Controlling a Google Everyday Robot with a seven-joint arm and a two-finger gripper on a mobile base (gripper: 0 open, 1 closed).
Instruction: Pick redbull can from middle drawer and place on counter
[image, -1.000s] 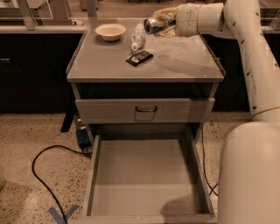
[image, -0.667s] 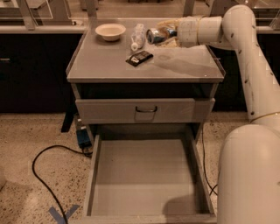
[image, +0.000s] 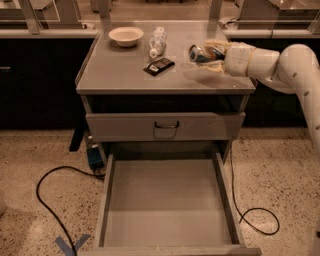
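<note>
The redbull can (image: 201, 53) is blue and silver with a shiny end facing left. It lies on its side in my gripper (image: 210, 54), just above the right part of the counter (image: 125, 75). The gripper reaches in from the right on a white arm and is shut on the can. The middle drawer (image: 170, 200) is pulled out below, with a bare grey floor.
On the counter stand a white bowl (image: 125, 36), a clear plastic bottle (image: 157, 41) lying down and a small dark packet (image: 159, 66). A closed drawer with a loop handle (image: 166, 125) sits above the open one. Black cables (image: 55, 175) lie on the floor.
My gripper has moved down and slightly forward with the can, from above the counter's back right to low over its right part.
</note>
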